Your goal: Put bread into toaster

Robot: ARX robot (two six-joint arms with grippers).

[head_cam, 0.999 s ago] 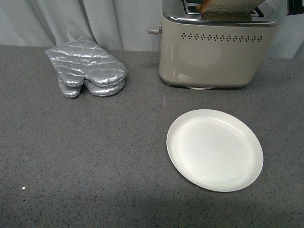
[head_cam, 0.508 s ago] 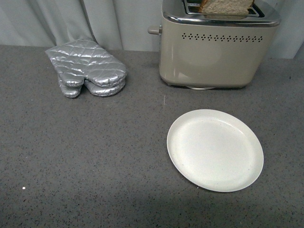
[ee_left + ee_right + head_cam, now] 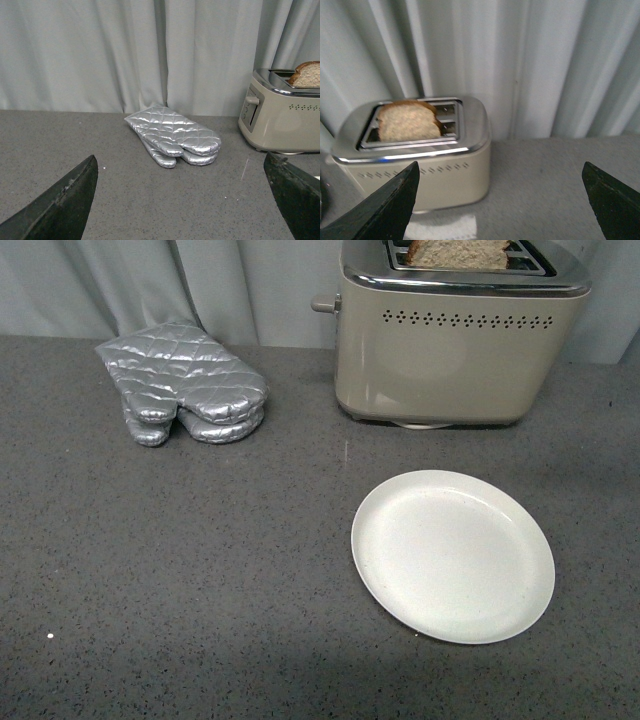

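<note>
The beige toaster (image 3: 450, 350) with a chrome top stands at the back right of the grey counter. The bread slice (image 3: 458, 253) stands in its front slot, its top sticking out. The right wrist view shows the bread (image 3: 407, 123) in the toaster (image 3: 415, 165) from above. The left wrist view shows the toaster (image 3: 285, 120) with the bread (image 3: 306, 74) at the far side. My right gripper (image 3: 502, 200) is open and empty, up and back from the toaster. My left gripper (image 3: 182, 195) is open and empty, low over the counter. Neither arm shows in the front view.
A round white plate (image 3: 452, 555) lies bare in front of the toaster. Silver quilted oven mitts (image 3: 182, 383) lie at the back left, also in the left wrist view (image 3: 172, 135). A grey curtain (image 3: 200, 285) hangs behind the counter.
The bread has sunk lower into the toaster slot. The dark gripper part that showed at the top right a second ago has left the front view.
</note>
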